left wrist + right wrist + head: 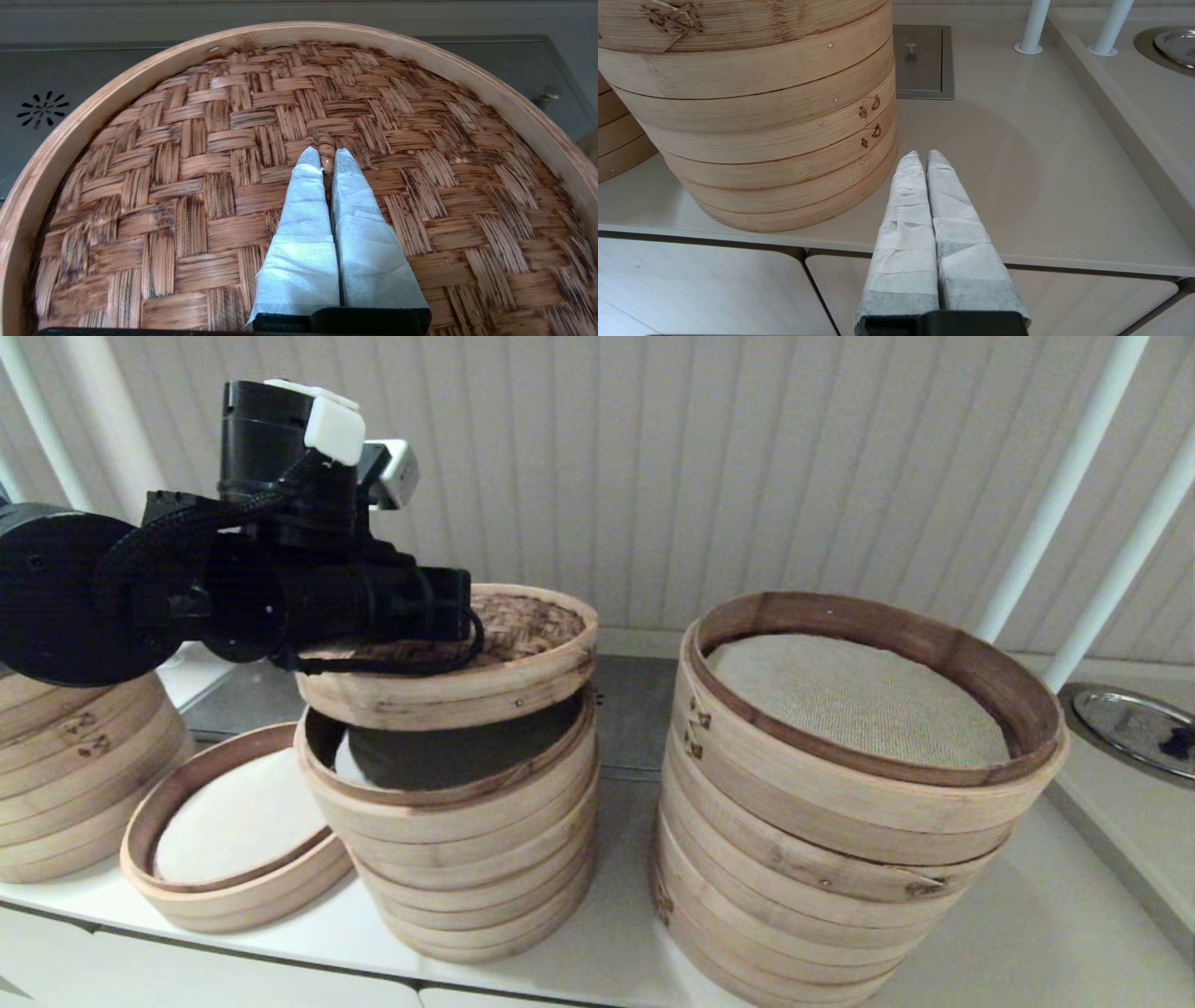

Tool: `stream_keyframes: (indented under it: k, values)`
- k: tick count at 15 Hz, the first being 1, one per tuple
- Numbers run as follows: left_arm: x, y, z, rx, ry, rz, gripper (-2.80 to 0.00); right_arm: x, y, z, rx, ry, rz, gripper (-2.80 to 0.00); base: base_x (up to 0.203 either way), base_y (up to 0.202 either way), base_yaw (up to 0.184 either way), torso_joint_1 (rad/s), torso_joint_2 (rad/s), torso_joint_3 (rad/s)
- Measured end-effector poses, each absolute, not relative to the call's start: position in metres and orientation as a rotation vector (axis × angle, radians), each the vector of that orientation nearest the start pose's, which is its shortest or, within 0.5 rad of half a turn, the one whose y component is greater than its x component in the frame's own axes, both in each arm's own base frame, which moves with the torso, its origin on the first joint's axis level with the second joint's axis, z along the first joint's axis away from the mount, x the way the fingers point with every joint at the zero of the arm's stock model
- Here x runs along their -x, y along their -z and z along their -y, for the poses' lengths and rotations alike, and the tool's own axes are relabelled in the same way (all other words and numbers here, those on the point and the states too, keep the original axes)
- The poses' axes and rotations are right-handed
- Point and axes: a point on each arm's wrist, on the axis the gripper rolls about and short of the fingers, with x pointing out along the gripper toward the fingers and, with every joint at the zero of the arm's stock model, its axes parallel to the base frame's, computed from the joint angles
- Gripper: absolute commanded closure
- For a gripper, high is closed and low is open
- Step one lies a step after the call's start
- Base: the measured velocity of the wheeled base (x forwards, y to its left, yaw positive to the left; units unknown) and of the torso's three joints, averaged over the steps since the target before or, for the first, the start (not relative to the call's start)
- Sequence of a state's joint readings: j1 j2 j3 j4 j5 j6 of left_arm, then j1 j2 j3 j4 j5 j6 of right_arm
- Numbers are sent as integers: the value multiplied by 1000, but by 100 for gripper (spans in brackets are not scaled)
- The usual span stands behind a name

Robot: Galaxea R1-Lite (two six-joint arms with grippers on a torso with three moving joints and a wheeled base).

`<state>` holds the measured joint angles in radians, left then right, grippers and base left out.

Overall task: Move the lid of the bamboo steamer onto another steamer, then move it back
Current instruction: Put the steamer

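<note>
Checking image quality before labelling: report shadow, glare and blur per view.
Head view: the bamboo steamer lid throws a dark shadow into another steamer. Left wrist view: the left gripper is sharp, with the lid's rim smeared at one edge. Right wrist view: evenly lit.

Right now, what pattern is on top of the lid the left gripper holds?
A reddish-brown basket weave on the lid, pale rim; clearest in the left wrist view.

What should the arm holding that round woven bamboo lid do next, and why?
Probably lower it straight down. The left gripper is shut on the loop handle of the round reddish-brown woven bamboo lid, which hangs tilted just above the medium stack of pale bamboo rings, apart from its rim.
</note>
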<state>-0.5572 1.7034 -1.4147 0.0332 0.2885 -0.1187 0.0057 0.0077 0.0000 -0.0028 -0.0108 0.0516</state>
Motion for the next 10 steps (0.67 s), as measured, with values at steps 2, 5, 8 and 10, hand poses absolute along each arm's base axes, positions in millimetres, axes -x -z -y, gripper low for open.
stream_keyframes:
  k: [2,5,8,10]
  values:
    - [-276,-288,171,-24,235,-306,0,22,-76,0,-52,5,-5,0,0,0,0,0,0,0]
    - [-273,-288,176,-31,236,-301,0,22,-76,0,-52,5,-5,0,0,0,0,0,0,0]
    - [-272,-282,175,-39,233,-317,0,22,-76,0,-52,5,-5,0,0,0,0,0,0,0]
    - [-270,-279,175,-37,235,-313,0,22,-76,0,-52,5,-5,0,0,0,0,0,0,0]
